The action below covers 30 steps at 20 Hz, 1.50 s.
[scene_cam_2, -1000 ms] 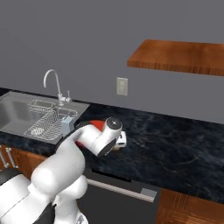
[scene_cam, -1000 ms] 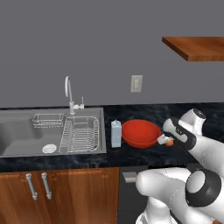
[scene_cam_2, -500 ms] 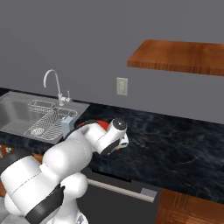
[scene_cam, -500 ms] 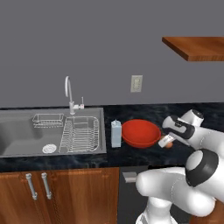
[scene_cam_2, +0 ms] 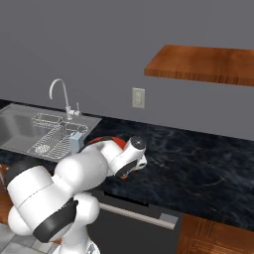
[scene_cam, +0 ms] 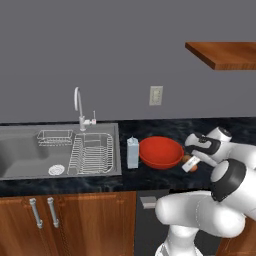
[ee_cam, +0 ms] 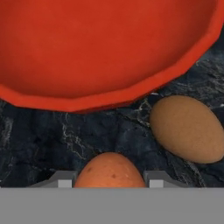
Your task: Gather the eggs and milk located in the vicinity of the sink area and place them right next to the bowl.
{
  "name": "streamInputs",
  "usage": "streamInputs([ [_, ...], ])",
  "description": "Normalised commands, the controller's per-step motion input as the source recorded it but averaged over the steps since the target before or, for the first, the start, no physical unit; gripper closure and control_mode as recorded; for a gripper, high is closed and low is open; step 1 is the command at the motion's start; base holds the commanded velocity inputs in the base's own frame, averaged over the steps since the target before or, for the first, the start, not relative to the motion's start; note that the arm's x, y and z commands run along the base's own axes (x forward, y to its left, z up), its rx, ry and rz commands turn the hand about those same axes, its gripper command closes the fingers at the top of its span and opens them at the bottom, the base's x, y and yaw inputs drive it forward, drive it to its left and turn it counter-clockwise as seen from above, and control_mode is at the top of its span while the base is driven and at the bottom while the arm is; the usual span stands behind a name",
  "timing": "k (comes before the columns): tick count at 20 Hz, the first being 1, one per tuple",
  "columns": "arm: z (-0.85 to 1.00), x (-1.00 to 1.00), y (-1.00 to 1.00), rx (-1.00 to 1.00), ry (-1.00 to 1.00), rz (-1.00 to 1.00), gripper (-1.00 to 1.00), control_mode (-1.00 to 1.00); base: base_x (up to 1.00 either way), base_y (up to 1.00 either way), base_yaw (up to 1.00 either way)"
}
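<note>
Two eggs, one milk carton, one bowl on your list, logged left to right across the counter.

Sink: far left, steel basin with wire racks and faucet; you see no egg or carton in it.

Milk: upright, just right of the sink's edge and just beside the bowl's left rim. You may count it as already placed.

Bowl: red, wide, resting on the dark counter. In the hand view its rim runs across the top.

Egg, loose: lying on the counter close by the bowl's rim, apart from it by a narrow strip. Placed, by the look of it.

Egg, held: pinched between the two fingertips of the hand, which is closed on it, low at the bowl's right side.

Step in hand, as you would judge it: setting down the second egg beside the bowl. Your next move calls for lowering gently until the egg meets the counter, then parting the fingers slowly so that it does not roll, clear of the loose egg and the rim.
</note>
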Motion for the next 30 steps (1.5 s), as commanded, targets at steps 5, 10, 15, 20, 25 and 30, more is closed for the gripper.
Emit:
streamInputs([
  [5, -0.11, 0.06, 0.0, -0.02, 0.0, 0.01, 1.0, -1.0, 0.0, 0.0, 0.0],
  [10, -0.03, 0.07, 0.0, 0.0, 0.0, 0.0, 1.0, -1.0, 0.0, 0.0, 0.0],
  [15, 0.0, 0.1, 0.0, 0.0, 0.0, 0.0, 1.0, -1.0, 0.0, 0.0, 0.0],
  [20, 0.0, 0.06, 0.0, 0.0, 0.0, 0.0, 1.0, -1.0, 0.0, 0.0, 0.0],
  [25, 0.0, 0.01, 0.0, 0.0, 0.0, 0.0, 1.0, -1.0, 0.0, 0.0, 0.0],
  [30, 0.0, 0.0, 0.01, -0.01, 0.0, 0.0, 1.0, -1.0, 0.0, 0.0, 0.0],
])
